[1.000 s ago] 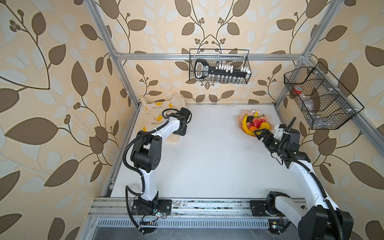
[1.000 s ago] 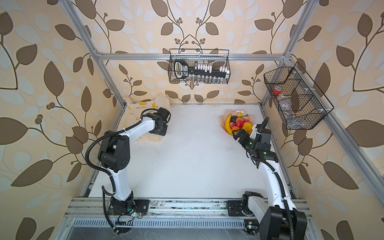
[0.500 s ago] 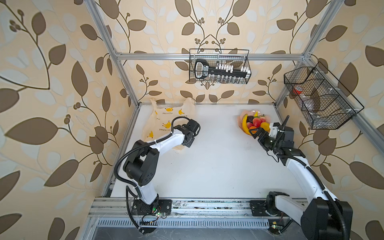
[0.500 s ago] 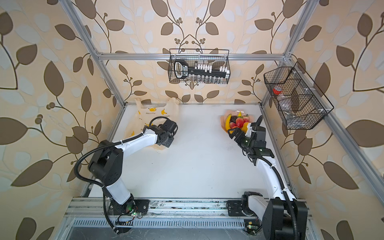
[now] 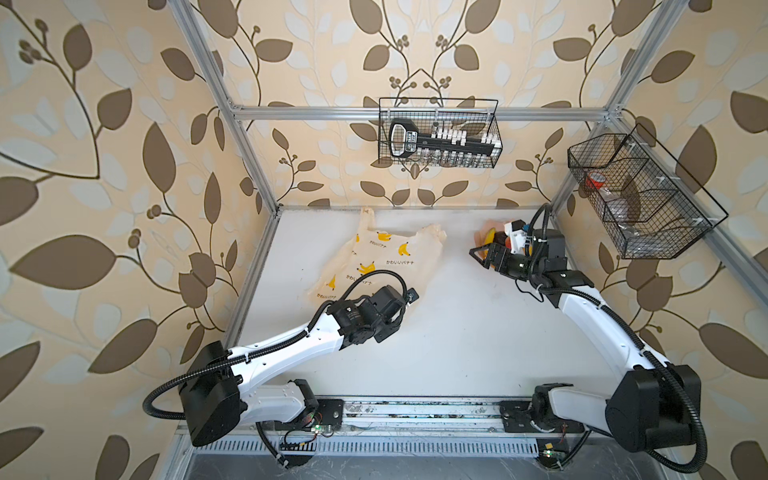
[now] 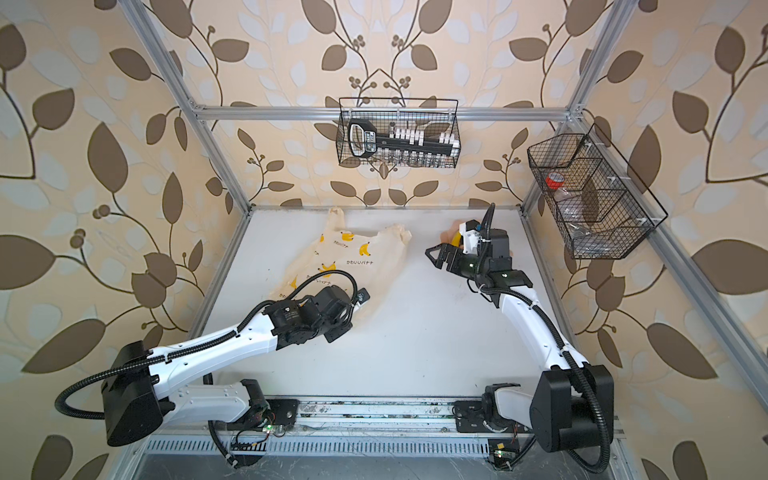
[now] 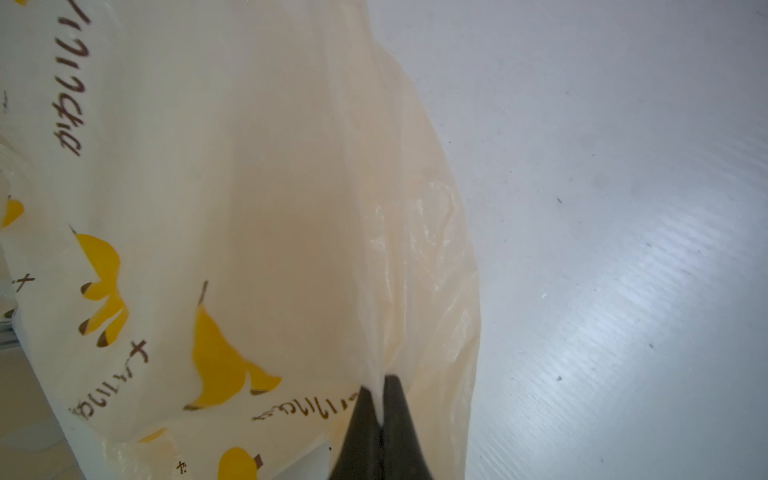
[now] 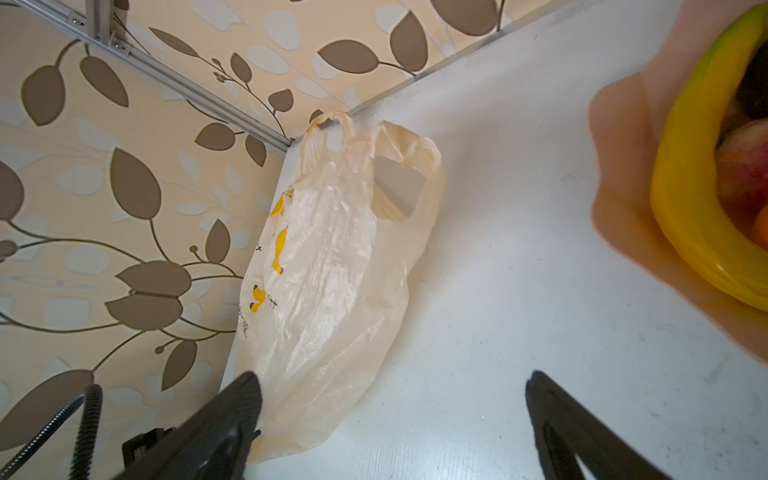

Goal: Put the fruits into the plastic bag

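Observation:
The plastic bag (image 5: pixel 382 257) (image 6: pixel 353 253) lies stretched out at the back left of the white table, handles toward the back wall. My left gripper (image 7: pixel 380 384) is shut on a pinched fold of the plastic bag (image 7: pixel 249 208) near its bottom end. In both top views that wrist (image 5: pixel 374 316) covers the grip. My right gripper (image 5: pixel 484 255) (image 6: pixel 438 255) (image 8: pixel 392 378) stands open and empty just left of the pink plate (image 8: pixel 619 166), facing the bag (image 8: pixel 332 270). The fruits sit on the plate: a banana (image 8: pixel 690 208), a red apple (image 8: pixel 744 166). In both top views the right wrist hides most of them.
A wire basket (image 5: pixel 440 133) with a tool set hangs on the back wall. A second wire basket (image 5: pixel 636 199) hangs on the right wall. Aluminium frame posts run along the table edges, and the arm bases sit on the front rail (image 5: pixel 415 411).
My left gripper shut on the bag and dragged it out of the back left corner toward the front middle, stretching it. My right gripper moved left toward the bag and stayed open.

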Controlling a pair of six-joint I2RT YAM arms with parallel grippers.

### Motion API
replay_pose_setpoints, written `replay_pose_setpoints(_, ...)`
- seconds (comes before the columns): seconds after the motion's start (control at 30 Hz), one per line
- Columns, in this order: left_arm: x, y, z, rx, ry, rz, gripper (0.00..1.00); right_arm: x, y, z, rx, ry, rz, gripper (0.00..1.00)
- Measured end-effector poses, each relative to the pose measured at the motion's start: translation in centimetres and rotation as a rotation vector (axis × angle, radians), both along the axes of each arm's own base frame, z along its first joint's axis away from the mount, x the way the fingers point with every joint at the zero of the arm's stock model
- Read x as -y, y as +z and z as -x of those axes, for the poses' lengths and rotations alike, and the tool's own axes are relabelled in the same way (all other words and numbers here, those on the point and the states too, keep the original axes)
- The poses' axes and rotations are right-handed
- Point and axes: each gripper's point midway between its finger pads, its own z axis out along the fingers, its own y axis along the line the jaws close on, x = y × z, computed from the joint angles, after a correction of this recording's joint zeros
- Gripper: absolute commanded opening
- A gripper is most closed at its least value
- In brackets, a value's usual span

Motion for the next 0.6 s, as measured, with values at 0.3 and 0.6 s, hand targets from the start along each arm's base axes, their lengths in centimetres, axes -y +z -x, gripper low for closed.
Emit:
replay_pose_setpoints(0.3, -1.4, -2.5, 2.8, -0.054, -0.108, -0.124, 0.0, -1.5, -1.6, -1.0, -0.024, 0.127, 0.028, 1.0)
replay_pose_setpoints(0.6, -2.8, -2.6, 4.3, -0.031, -0.175, -0.138, 0.0, -4.7, -7.5, -1.2, -0.136, 0.266, 0.054, 1.0)
